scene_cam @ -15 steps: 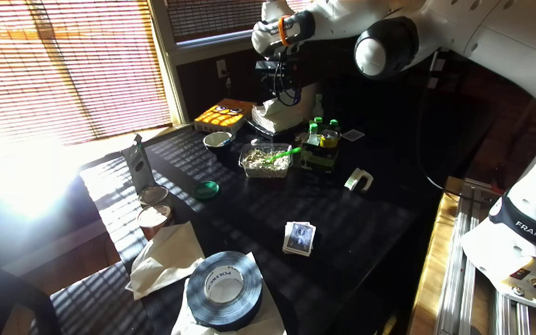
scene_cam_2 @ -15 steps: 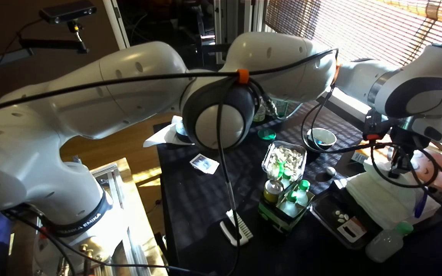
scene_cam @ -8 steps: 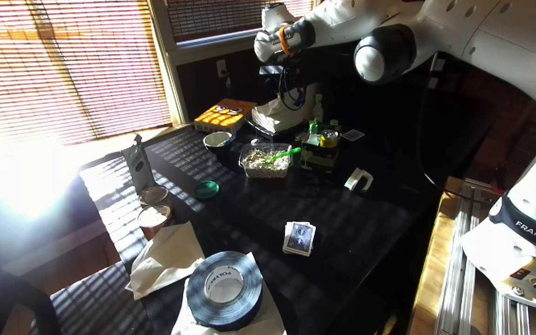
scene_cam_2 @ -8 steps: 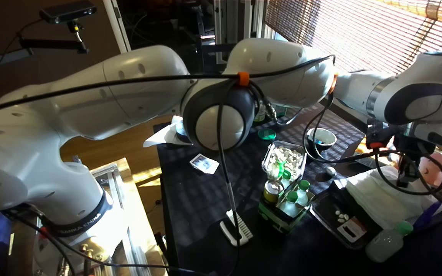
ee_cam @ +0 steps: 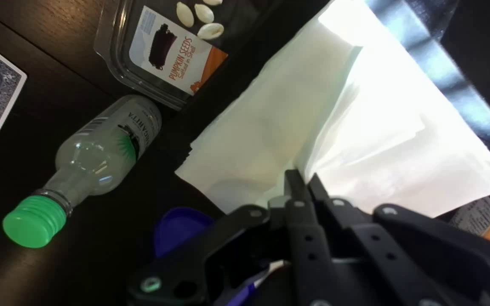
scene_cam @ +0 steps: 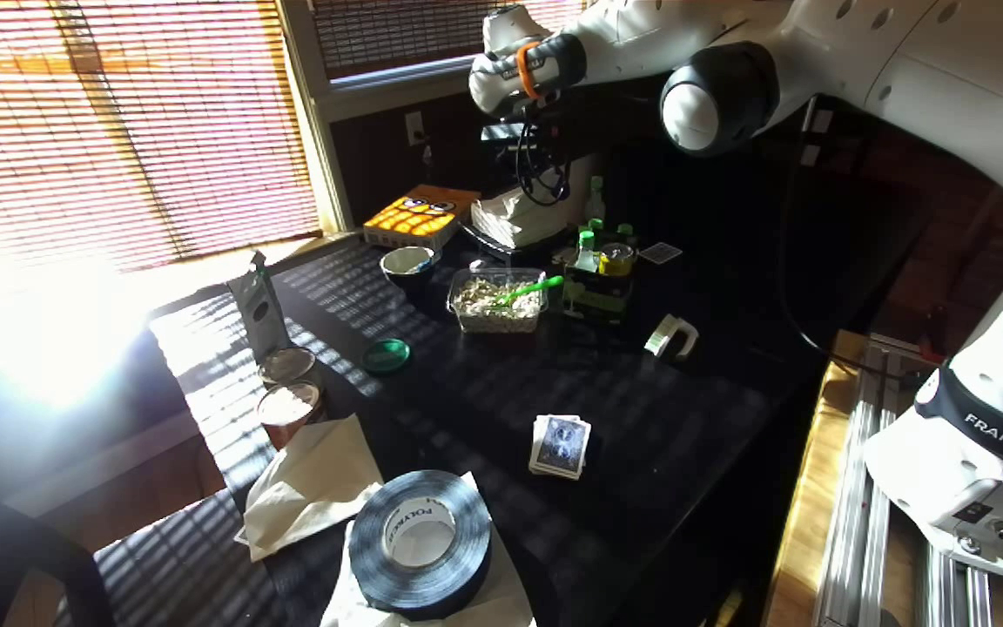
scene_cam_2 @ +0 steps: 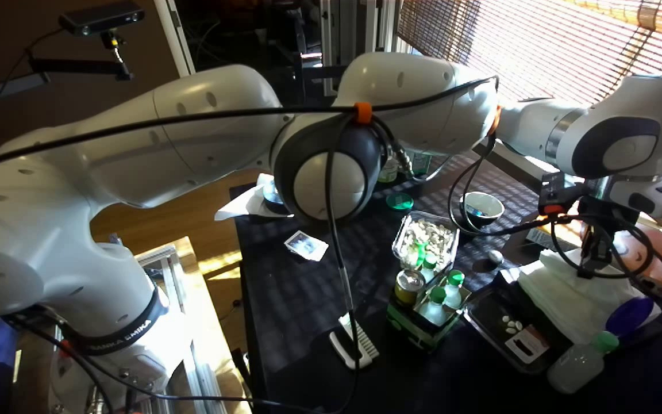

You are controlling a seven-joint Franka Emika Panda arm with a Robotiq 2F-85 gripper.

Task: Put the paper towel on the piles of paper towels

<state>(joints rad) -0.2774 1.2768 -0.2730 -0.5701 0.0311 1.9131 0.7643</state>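
Observation:
The pile of paper towels (ee_cam: pixel 245 123) is a low stack of whitish sheets at the table's window end. It also shows in both exterior views (scene_cam: pixel 526 228) (scene_cam_2: pixel 561 307). The paper towel (ee_cam: pixel 398 170) is a thin pale sheet lying over the pile, with a raised fold running to my fingertips. In an exterior view its raised part (scene_cam_2: pixel 555 263) shows beside the gripper. My gripper (ee_cam: pixel 306 176) is over the pile with its fingertips close together on that fold. In an exterior view the gripper (scene_cam_2: pixel 592 261) is partly covered by cables.
A green-capped bottle (ee_cam: pixel 104 140) and a dark tray labelled pumpkin seeds (ee_cam: pixel 177 51) lie beside the pile. A purple thing (scene_cam_2: pixel 630 316) is near the gripper. An orange box (scene_cam: pixel 423 218), bowl (scene_cam: pixel 407 261), clear food container (scene_cam: pixel 497 300) and bottle carton (scene_cam_2: pixel 428 313) stand nearby.
My gripper went down toward the pile, then rose slightly and shifted a little toward the table's middle. The sheet's raised peak dropped, then lifted slightly. The purple thing turned.

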